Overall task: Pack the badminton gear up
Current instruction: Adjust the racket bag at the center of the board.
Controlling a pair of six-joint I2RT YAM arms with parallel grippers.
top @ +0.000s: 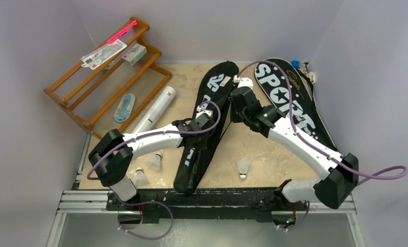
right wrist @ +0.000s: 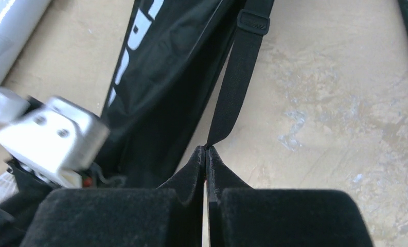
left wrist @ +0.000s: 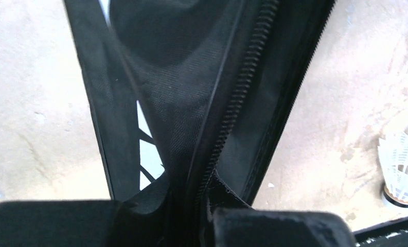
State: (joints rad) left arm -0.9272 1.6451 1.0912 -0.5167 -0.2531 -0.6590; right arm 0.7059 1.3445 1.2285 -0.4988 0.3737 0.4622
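A long black racket bag (top: 212, 98) with white lettering lies slantwise mid-table. My left gripper (top: 206, 114) (left wrist: 191, 208) is shut on its zipper edge (left wrist: 237, 98), with black fabric bunched between the fingers. My right gripper (top: 236, 110) (right wrist: 206, 154) is shut on the bag's thin black strap (right wrist: 237, 77), just right of the bag (right wrist: 160, 77). A second black bag (top: 289, 98) lies at the back right. The white-silver tube (top: 155, 110) (right wrist: 11, 25) rests left of the first bag. Three shuttlecocks stand near the front: two by the left arm (top: 155, 160) (top: 140, 176), one (top: 243, 167) (left wrist: 405, 170) right of the bag. No racket shows.
An orange wooden rack (top: 109, 72) leans in the back left corner, holding a small white carton (top: 134, 53), a pink-edged card (top: 104, 53) and a light-blue packet (top: 124, 107). Walls close in on the left, back and right. A black rail (top: 217, 198) runs along the near edge.
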